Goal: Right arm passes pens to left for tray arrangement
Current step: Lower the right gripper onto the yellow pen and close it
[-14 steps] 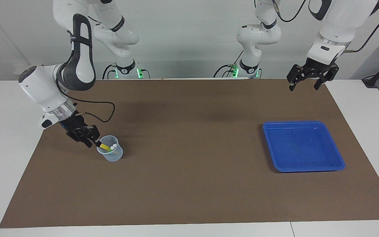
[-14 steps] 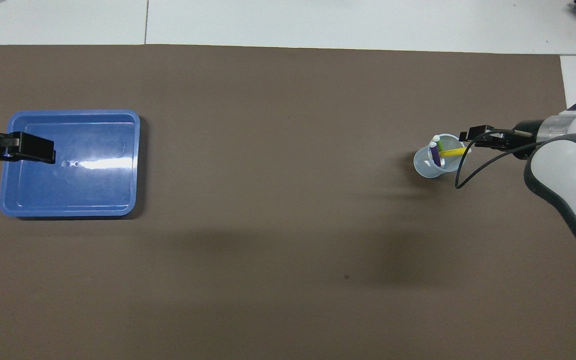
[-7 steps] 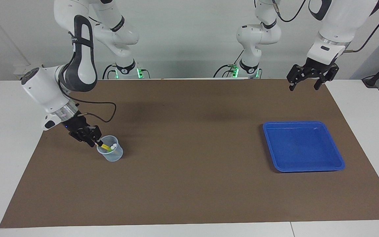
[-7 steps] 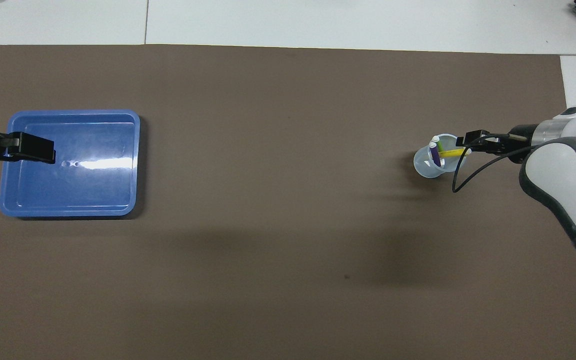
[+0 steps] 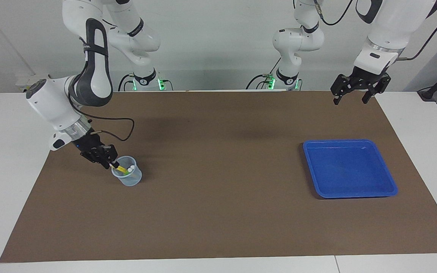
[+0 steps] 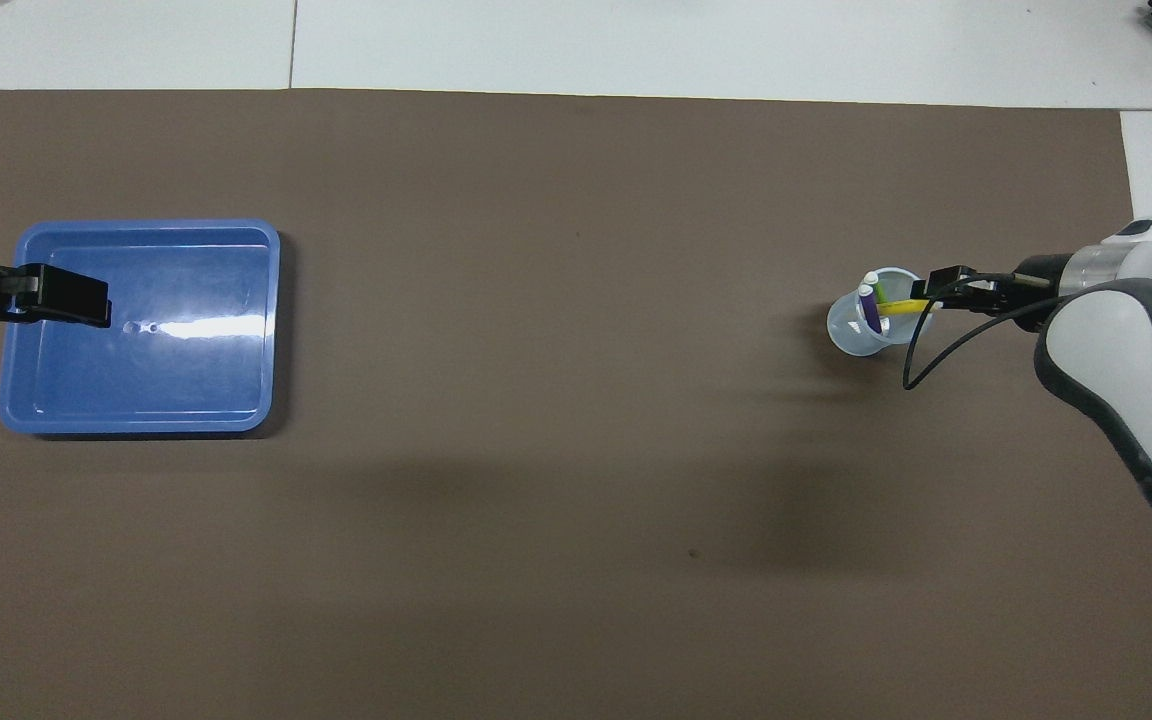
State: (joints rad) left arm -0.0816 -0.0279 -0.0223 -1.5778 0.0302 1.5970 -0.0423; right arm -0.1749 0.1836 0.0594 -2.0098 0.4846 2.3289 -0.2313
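Pens: 3, lower ends hidden in cup.

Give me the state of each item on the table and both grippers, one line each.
Cup: upright on the mat, pens inside.
Yellow pen: tilted in the cup, top end at the right gripper's tips.
Green pen: in the cup.
Purple pen: in the cup.
Tray: flat on the mat, nothing in it.
Right gripper: at the cup's rim.
Left gripper: open, waiting in the air.
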